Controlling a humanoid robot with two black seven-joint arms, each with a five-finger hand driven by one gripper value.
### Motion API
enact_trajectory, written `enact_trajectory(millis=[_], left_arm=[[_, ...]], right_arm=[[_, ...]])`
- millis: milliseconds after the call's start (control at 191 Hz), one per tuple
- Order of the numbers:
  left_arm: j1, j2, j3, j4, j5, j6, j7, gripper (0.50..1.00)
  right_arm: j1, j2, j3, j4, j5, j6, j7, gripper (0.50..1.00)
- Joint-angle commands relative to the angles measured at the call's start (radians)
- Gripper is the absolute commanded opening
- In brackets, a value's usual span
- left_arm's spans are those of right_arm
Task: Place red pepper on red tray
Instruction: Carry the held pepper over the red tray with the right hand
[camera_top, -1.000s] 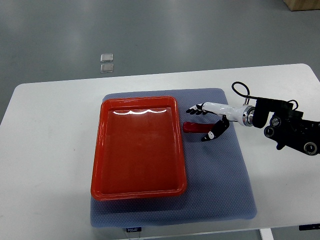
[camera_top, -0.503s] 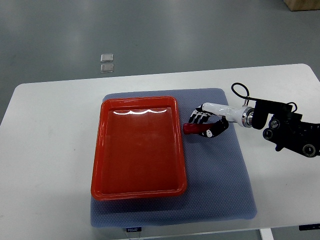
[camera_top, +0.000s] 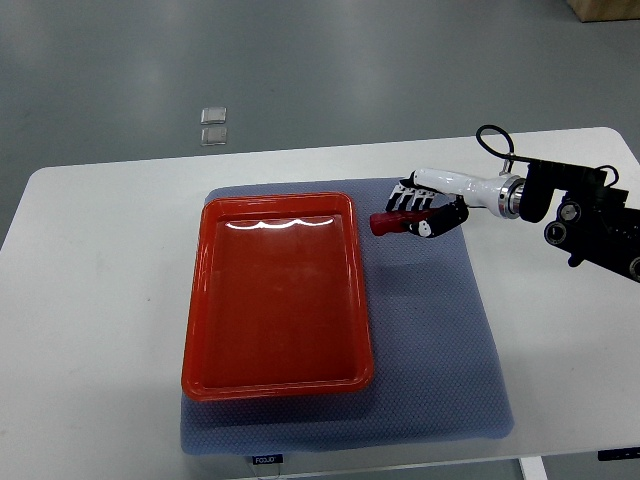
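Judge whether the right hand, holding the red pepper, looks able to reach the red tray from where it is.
Probably yes. The right hand grips the red pepper just beside the red tray rim, and nothing stands between them on the blue mat.

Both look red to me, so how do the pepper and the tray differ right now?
The pepper is small and slim; the tray is broad and rectangular. The pepper is gripped in the right hand, beside the tray's right rim; the tray lies flat on the blue mat. The pepper is darker red, the tray orange-red and glossy. Both are over the mat.
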Motion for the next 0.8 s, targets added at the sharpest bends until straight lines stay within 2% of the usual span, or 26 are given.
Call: enact_trajectory(millis=[0,157,220,267,272,445,623,675,691,796], left_arm=[[0.0,0.0,0.0,0.0,0.001,0.0,0.0,1.0],[0.0,0.0,0.0,0.0,0.001,0.0,-0.002,1.0],[0.0,0.0,0.0,0.0,-0.001,0.0,-0.002,1.0],[0.0,0.0,0.0,0.0,-0.001,0.0,-0.002,1.0],[0.0,0.0,0.0,0.0,0.001,0.0,0.0,1.0],[0.0,0.0,0.0,0.0,0.001,0.0,0.0,1.0],[0.0,0.0,-0.003,-0.002,-0.001,0.0,-0.002,1.0],[0.0,0.0,-0.003,-0.002,-0.001,0.0,-0.002,1.0],[0.0,0.0,-0.003,-0.002,0.001,0.0,-0.002,1.0],[0.0,0.0,-0.003,-0.005,-0.001,0.0,-0.002,1.0]], right_arm=[[0.032,-0.012,0.0,0.022,0.003,0.008,0.001,0.5],[0.053,0.005,0.0,0.023,0.003,0.006,0.008,0.5],[0.067,0.066,-0.002,0.019,0.004,0.004,0.009,0.5],[0.067,0.066,-0.002,0.019,0.004,0.004,0.009,0.5],[0.075,0.098,-0.003,0.013,0.009,0.003,0.009,0.5],[0.089,0.223,-0.066,-0.039,0.043,-0.002,0.011,0.5],[0.087,0.397,-0.126,-0.159,0.038,-0.025,0.021,0.5],[0.087,0.397,-0.126,-0.159,0.038,-0.025,0.021,0.5],[0.084,0.44,-0.137,-0.188,0.038,-0.029,0.02,0.5],[0.079,0.468,-0.141,-0.213,0.037,-0.029,0.021,0.5]])
